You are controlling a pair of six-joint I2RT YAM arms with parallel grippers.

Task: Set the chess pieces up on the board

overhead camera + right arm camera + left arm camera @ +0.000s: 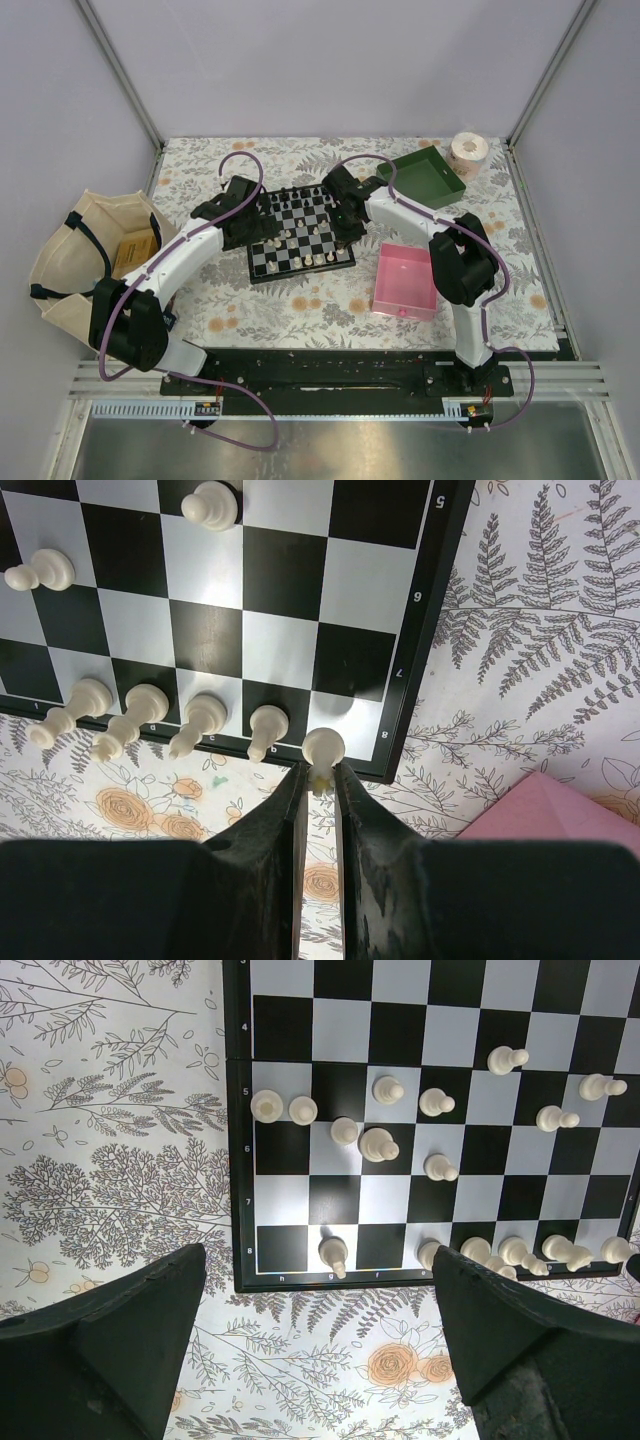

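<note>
1. The flower-and-fern printed bench [300,310] carries 4 things.
2. A small flat chessboard of black and white chequers with a black border [300,273] lies near the centre.
3. A pink square tray [405,283] sits just right of it.
4. A green square tray [425,178] rests far right, a pale roll [468,150] beside it.

In the top view you had soft, even light on the board [300,232], and the shadows beside it were weak. In the left wrist view you got a pale glare on squares near the board's corner; the white pieces [380,1145] on it were sharp. In the right wrist view the squares shone too, white pieces along the board's edge leaned outward from lens distortion, and the fingers [262,830] of the right gripper [318,772] at that edge were dark.
</note>
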